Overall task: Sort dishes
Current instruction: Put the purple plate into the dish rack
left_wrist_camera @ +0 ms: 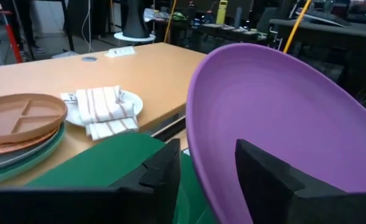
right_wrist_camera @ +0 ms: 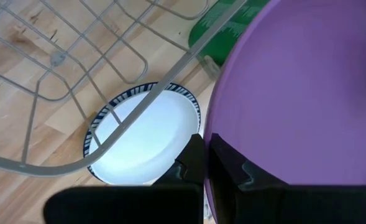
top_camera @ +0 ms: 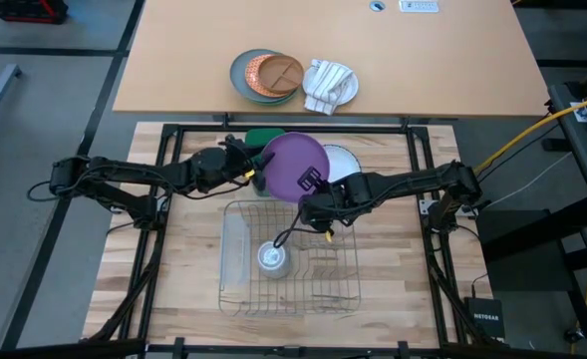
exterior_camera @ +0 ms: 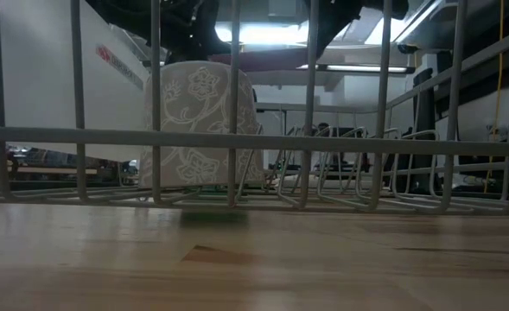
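The purple plate (top_camera: pixel 295 165) is tilted up on edge between both grippers, above the far end of the wire rack (top_camera: pixel 288 254). My left gripper (top_camera: pixel 253 170) is at its left rim and my right gripper (top_camera: pixel 313 189) at its near right rim, only the right one shut on it. The white plate with dark stripes (top_camera: pixel 341 160) lies flat on the wooden table behind the purple plate; it also shows in the right wrist view (right_wrist_camera: pixel 142 140). The plain white plate is on the far table. My left gripper (left_wrist_camera: pixel 207 180) has the purple plate's left rim (left_wrist_camera: pixel 195 162) between its two fingers, one on the hollow face and one behind the back. It comes level from the table's left. The plate stands tilted. My right gripper (right_wrist_camera: pixel 207 165) pinches the purple plate's rim (right_wrist_camera: pixel 212 140) between its two fingers, which stand close together. It comes from the table's right, slanting down. The plate hangs clear above the striped plate.
A patterned white cup (top_camera: pixel 271 259) stands in the rack, also seen in the low view (exterior_camera: pixel 200 121). A green mat (top_camera: pixel 263 135) lies at the table's far edge. On the far table are a grey plate with an orange divided plate (top_camera: pixel 266 75) and a white plate with a cloth (top_camera: pixel 330 85).
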